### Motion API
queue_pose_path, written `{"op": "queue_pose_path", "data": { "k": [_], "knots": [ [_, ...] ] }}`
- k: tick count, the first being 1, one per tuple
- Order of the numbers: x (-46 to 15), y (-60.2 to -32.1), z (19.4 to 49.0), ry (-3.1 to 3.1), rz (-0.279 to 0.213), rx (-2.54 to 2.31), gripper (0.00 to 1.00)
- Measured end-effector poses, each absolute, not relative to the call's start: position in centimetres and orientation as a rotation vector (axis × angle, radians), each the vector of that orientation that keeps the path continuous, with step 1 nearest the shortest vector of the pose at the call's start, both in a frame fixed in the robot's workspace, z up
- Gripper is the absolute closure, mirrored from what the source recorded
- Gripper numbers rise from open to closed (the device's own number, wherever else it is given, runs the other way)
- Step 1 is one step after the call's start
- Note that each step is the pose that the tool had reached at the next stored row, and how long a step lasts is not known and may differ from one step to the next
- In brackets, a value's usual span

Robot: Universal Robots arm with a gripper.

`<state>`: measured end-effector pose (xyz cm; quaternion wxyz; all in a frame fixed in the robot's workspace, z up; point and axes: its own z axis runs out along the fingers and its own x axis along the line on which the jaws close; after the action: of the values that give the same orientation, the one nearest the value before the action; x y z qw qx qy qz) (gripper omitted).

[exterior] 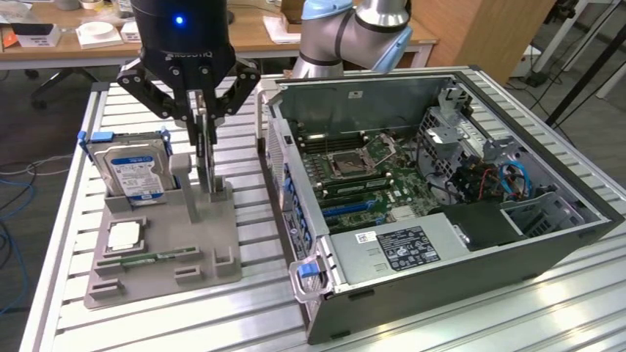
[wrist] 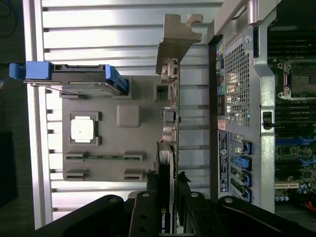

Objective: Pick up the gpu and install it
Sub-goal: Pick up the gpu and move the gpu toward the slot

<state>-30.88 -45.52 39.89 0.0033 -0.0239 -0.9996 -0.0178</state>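
The gpu [exterior: 207,167] stands on edge in the grey holder [exterior: 201,246], a thin dark card. In the wrist view the gpu [wrist: 171,126] runs as a narrow strip away from the fingers, its silver bracket [wrist: 177,40] at the far end. My gripper [exterior: 202,134] hangs straight above the holder, and its black fingers are shut on the card's upper edge. The wrist view has the gripper [wrist: 167,177] clamping the card from both sides. The card's lower edge is still down at the holder's slot posts.
An open computer case [exterior: 547,242] lies at the exterior view's right, motherboard [exterior: 367,172] facing up. In the holder also sit a hard drive [exterior: 137,174] with blue rails, a processor [exterior: 125,235] and a memory stick [exterior: 146,258]. The slatted aluminium table [exterior: 69,220] carries everything.
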Motion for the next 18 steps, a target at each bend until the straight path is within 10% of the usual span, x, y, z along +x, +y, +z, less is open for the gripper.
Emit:
{"op": "queue_pose_path", "data": {
  "k": [18],
  "knots": [
    [-28.6,-45.5,39.9,-3.134,-0.056,-0.075,0.74]
  ]
}}
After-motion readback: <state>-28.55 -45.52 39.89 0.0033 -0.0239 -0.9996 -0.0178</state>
